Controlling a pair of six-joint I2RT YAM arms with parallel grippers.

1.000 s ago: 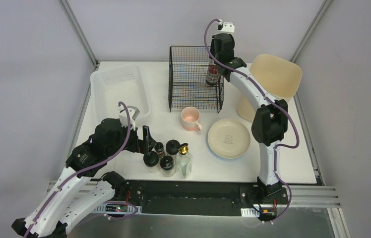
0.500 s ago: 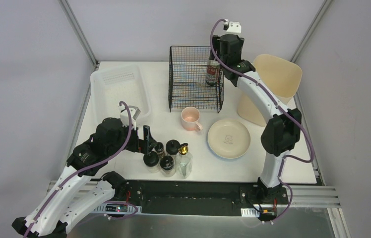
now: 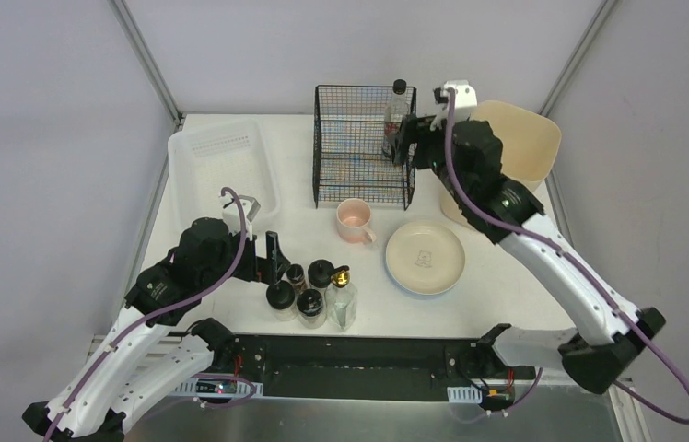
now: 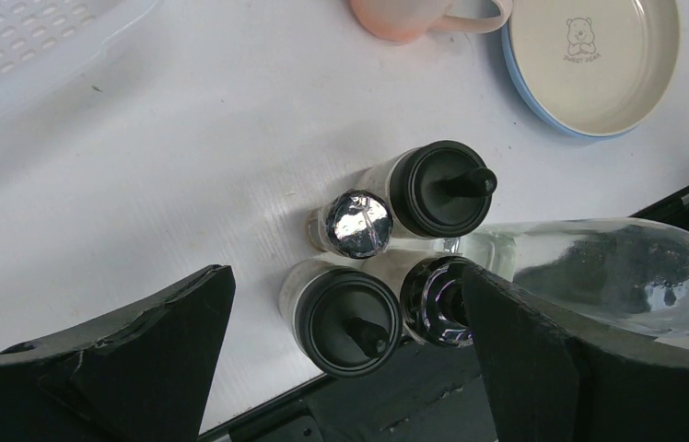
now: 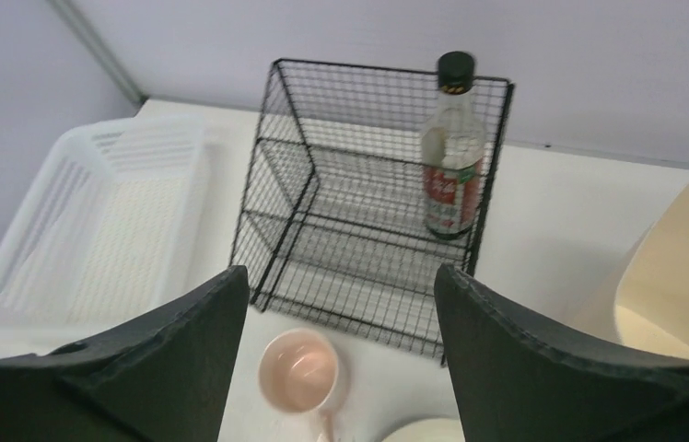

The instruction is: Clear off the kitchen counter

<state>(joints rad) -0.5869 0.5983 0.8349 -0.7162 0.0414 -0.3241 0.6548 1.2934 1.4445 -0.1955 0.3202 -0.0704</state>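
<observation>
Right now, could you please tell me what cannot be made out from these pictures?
Right wrist view: text on the bottle in the wire rack is too small to read.
Left wrist view: the clear glass bottle is cut off by the right edge and partly hidden by a finger of the left pincer.
Right wrist view: the plate is cut off at the bottom edge.

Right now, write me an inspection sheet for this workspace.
Surface: kitchen counter white, no spills seen.
Job's things: labelled bottle upright in the wire rack; mug, plate and five small bottles on the counter.
Clutter: white tray and cream bin at the far side.
End effectors: left end effector open above the small bottles; right end effector open, holding nothing, facing the rack.
Cables: purple cable along each arm.
Surroundings: grey walls, metal frame posts.
</observation>
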